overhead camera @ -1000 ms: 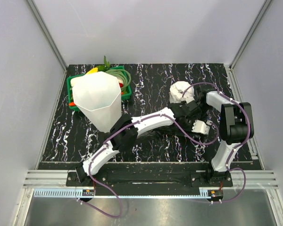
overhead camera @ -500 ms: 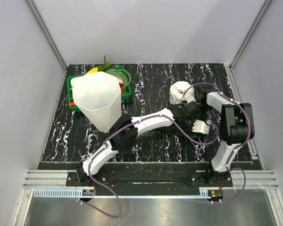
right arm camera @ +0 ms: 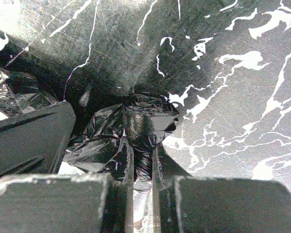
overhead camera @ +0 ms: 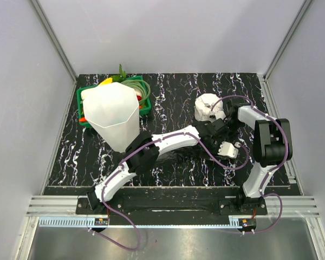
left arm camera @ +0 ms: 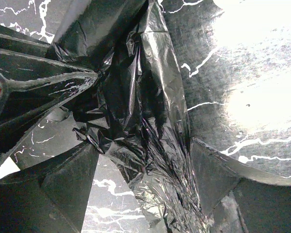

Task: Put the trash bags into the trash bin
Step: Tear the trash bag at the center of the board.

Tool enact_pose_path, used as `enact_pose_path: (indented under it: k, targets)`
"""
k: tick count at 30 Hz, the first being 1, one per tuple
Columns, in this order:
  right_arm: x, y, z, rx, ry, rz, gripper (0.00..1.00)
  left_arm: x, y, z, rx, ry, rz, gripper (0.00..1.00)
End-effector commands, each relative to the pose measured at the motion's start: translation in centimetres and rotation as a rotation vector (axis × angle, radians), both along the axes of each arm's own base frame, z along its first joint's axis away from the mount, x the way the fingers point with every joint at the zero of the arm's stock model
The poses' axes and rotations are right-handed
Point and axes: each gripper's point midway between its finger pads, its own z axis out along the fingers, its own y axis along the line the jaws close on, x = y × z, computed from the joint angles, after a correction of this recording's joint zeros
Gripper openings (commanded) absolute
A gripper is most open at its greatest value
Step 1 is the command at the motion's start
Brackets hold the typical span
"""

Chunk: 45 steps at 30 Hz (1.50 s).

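Trash bags point(left arm camera: 150, 121) half-hidden under arms point(overhead camera: 168, 141); right pincer point(right arm camera: 142, 150) tight on them, left pincer point(left arm camera: 144, 145) agape.

I work in a robot lab test cell: plain pale panel walls point(overhead camera: 168, 32) held by aluminium frame posts point(overhead camera: 54, 38) box in a black marble-patterned tabletop point(overhead camera: 173, 92). My left arm point(overhead camera: 168, 142) and right arm point(overhead camera: 271, 146) are bolted to a black base bar point(overhead camera: 173, 203) at the near edge, with purple cables point(overhead camera: 227, 162) looping loose. The props look staged: a white trash bin point(overhead camera: 115, 116) next to a green basket point(overhead camera: 145, 106) of toy vegetables.
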Motion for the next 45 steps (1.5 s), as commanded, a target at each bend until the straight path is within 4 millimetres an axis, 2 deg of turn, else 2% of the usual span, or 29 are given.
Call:
enact_pose_path:
  k: [1, 5, 12, 18, 30, 32, 33, 34, 39, 45]
  targets:
    - [-1.0, -0.5, -3.4, -0.005, 0.083, -0.056, 0.00, 0.4, -0.9, 2.2, -0.047, -0.026, 0.036, 0.80]
    - [-1.2, -0.4, -3.1, 0.004, 0.086, -0.053, 0.00, -0.2, -0.5, 1.0, -0.023, -0.014, -0.010, 0.80]
    - [-1.6, -0.2, -2.0, 0.019, 0.076, -0.025, 0.00, -4.5, 2.7, -1.7, 0.098, 0.131, -0.190, 0.76]
    - [-1.4, 0.1, -1.3, 0.036, 0.070, -0.038, 0.00, -5.5, 3.4, -3.3, 0.134, 0.144, -0.241, 0.68]
    - [-2.4, 0.5, -0.9, 0.060, 0.070, -0.042, 0.00, -5.5, 3.4, -5.3, 0.174, 0.131, -0.254, 0.35]
    - [-2.4, 0.6, -0.8, 0.067, 0.069, -0.044, 0.00, -5.6, 3.4, -5.3, 0.177, 0.125, -0.257, 0.25]
    - [-2.4, 0.7, -0.8, 0.068, 0.067, -0.043, 0.00, -5.5, 3.3, -5.3, 0.174, 0.124, -0.254, 0.08]
    - [-2.4, 0.6, -0.8, 0.065, 0.067, -0.047, 0.00, -5.6, 3.2, -5.3, 0.174, 0.124, -0.245, 0.00]
    - [-1.8, -0.5, -1.8, -0.004, 0.049, -0.077, 0.00, -4.7, 2.2, -3.9, 0.139, 0.091, -0.200, 0.00]
    - [-0.2, -5.0, -3.8, -0.254, -0.040, -0.118, 0.00, -2.7, 1.0, 0.5, 0.066, 0.035, -0.076, 0.00]
